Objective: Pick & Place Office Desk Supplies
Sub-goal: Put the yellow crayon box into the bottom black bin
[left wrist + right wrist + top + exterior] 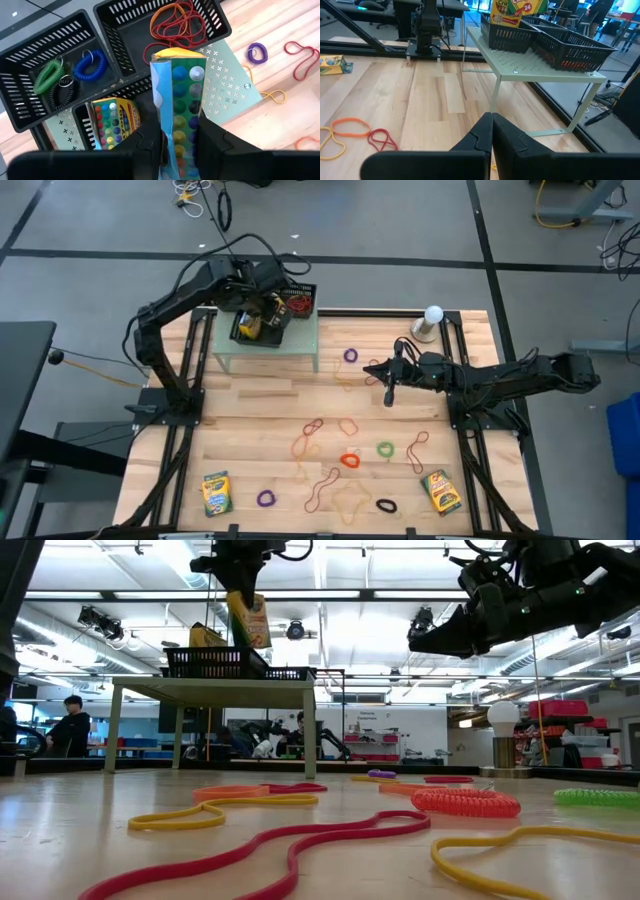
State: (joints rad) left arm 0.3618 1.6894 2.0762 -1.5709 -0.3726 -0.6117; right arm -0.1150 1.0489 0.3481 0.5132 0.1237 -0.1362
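Overhead, left claw (177,145) clamps crayon box (177,105), lower end hidden, right claw (491,132) closed empty

My left pincer (177,142) has matt black fingers around a glossy printed cardboard crayon box (177,105). The mesh trays (45,55) look like black plastic lattice. They sit on a pale green perforated metal shelf (540,67). My desk (260,415) is pale, smooth wood planks. The rubber bands (300,835) look slightly shiny.
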